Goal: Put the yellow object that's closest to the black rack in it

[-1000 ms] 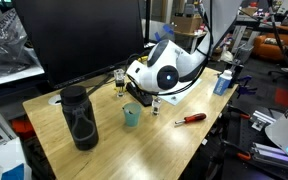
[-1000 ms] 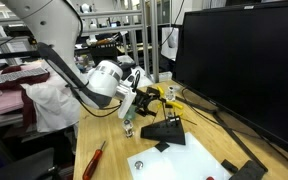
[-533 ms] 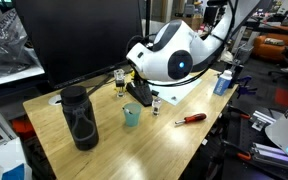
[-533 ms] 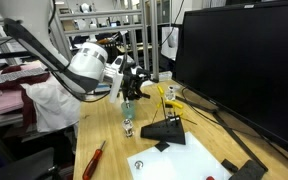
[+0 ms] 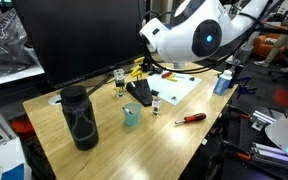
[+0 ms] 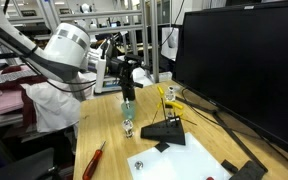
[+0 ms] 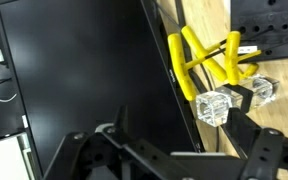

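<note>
The black rack (image 5: 139, 92) stands on the wooden table by the monitor base; it also shows in an exterior view (image 6: 164, 130) and at the top right of the wrist view (image 7: 269, 30). Bright yellow sticks (image 7: 199, 60) sit together right beside it, at the monitor's foot (image 5: 140, 70) (image 6: 167, 95). One thin stick reaches the rack's edge; I cannot tell whether it rests in it. My gripper (image 6: 127, 78) hangs well above and away from the rack, open and empty (image 7: 179, 160).
A teal cup (image 5: 131, 115), a tall black water bottle (image 5: 79, 117), a red-handled tool (image 5: 191, 118) and a blue bottle (image 5: 222, 82) stand on the table. Clear cubes (image 7: 212, 105) sit by the rack. A large monitor (image 6: 244, 70) is behind.
The arm has lifted up and pulled back from the rack. The gripper was low over the rack and yellow sticks a second ago; now it is high and clear of them.
</note>
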`<action>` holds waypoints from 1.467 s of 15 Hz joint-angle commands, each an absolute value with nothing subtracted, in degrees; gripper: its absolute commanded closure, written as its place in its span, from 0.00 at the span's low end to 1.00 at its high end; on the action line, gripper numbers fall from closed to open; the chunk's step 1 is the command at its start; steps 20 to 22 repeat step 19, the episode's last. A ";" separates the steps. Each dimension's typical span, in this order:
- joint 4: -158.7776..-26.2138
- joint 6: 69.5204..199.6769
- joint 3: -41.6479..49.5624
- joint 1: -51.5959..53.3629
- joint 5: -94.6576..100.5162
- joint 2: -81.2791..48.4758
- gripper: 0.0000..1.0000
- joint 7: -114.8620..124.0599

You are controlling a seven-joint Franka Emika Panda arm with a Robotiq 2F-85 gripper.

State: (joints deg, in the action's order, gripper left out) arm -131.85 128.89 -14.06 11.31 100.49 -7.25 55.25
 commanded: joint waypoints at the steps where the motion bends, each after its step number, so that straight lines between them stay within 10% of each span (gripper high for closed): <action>1: -135.46 136.76 -14.12 10.81 89.31 -2.23 0.00 53.29; 22: -139.09 139.91 -13.78 12.43 73.55 2.31 0.00 52.48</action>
